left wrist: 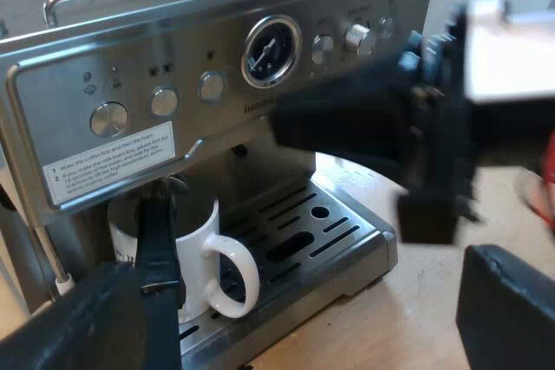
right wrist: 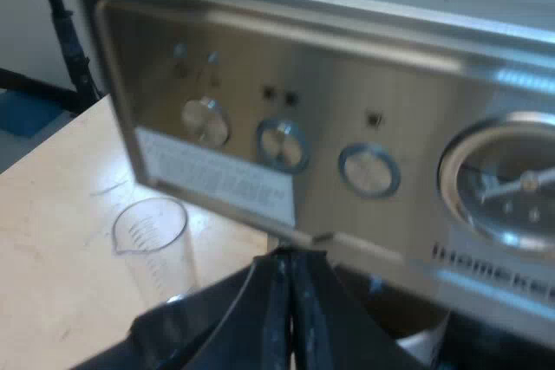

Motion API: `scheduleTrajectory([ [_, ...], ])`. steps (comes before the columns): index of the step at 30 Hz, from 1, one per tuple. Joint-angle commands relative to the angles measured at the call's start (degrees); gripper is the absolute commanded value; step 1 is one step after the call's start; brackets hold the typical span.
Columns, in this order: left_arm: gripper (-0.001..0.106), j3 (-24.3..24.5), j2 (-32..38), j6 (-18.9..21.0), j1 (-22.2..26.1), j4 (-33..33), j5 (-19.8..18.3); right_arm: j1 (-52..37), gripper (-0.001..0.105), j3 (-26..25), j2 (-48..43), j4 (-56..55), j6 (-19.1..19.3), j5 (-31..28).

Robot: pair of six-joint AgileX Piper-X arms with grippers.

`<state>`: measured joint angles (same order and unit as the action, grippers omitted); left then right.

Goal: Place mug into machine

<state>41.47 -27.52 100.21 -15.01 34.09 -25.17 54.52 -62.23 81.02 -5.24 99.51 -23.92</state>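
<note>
On the wood table, the white mug with a round handle sits on the drip tray of the espresso machine. My left claw is wide open by it; my right claw is pinched shut.

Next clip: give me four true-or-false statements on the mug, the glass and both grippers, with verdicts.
1. The mug stands on the drip tray. True.
2. The left gripper is shut on the mug. False: its fingers are spread open, one just in front of the mug.
3. The glass stands upright on the table. True.
4. The right gripper is wide open. False: its fingers are shut together.
</note>
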Motion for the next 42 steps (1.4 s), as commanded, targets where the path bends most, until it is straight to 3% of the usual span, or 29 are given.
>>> scheduleTrajectory([
  [1, 0.081, 0.2, 0.0, 0.7, -0.2, -1.4, -0.3, -0.7, 0.000, -1.6, 1.2, 0.9, 1.0, 0.8],
  [13, 0.081, 0.2, 0.0, 0.7, -0.2, -1.4, -0.3, -1.1, 0.000, -2.0, 2.9, 3.9, 1.0, -1.5],
  [42, 0.081, 0.2, 0.0, 0.7, -0.2, -1.4, -0.3, -3.0, 0.000, -2.3, 5.6, 6.8, 1.0, 0.6],
])
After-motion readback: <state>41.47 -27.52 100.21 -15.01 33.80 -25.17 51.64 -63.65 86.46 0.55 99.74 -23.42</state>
